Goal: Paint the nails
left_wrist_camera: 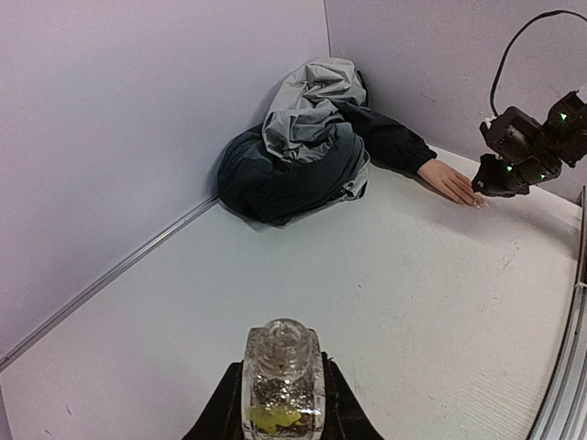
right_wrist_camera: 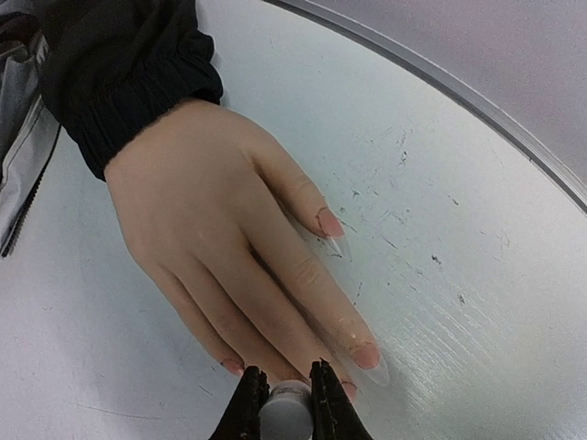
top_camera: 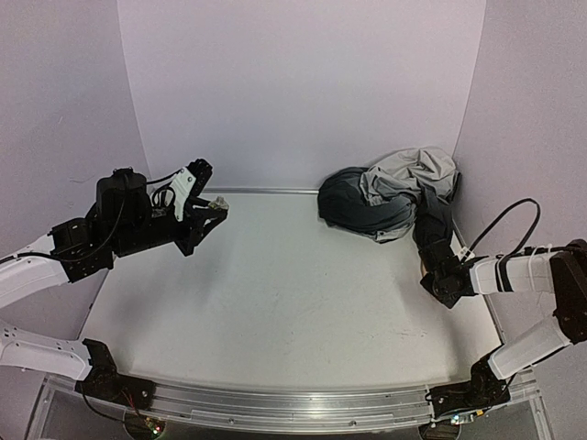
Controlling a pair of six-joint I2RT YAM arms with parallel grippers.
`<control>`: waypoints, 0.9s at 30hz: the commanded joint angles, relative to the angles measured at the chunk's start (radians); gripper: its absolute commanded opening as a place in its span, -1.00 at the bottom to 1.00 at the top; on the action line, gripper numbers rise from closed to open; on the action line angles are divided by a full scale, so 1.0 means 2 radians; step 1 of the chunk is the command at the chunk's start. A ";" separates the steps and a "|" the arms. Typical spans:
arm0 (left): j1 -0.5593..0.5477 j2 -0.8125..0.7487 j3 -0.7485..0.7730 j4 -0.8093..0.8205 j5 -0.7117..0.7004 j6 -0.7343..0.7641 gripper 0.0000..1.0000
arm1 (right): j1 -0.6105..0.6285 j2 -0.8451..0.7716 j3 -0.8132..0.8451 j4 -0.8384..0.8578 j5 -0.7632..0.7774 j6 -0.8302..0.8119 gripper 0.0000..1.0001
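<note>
My right claw (right_wrist_camera: 282, 396) grips white cap (right_wrist_camera: 285, 417), bottom centre; keep strokes light, centred along nails (right_wrist_camera: 366, 355). Meanwhile my left claw (left_wrist_camera: 282, 414) clamps glass bottle (left_wrist_camera: 282, 367).

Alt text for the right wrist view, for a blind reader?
A pale mannequin hand in a dark sleeve lies flat on a white table, long nails pointing toward the camera. The right gripper pinches a white cap right by those nails.
</note>
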 commanded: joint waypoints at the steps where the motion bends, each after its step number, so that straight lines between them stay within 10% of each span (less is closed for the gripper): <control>1: 0.004 -0.015 -0.001 0.027 0.006 -0.002 -1.00 | -0.002 0.002 0.008 -0.034 0.011 0.013 -1.00; 27: 0.004 -0.016 -0.001 0.026 0.009 -0.004 -1.00 | -0.002 0.004 0.011 -0.057 0.003 0.023 -1.00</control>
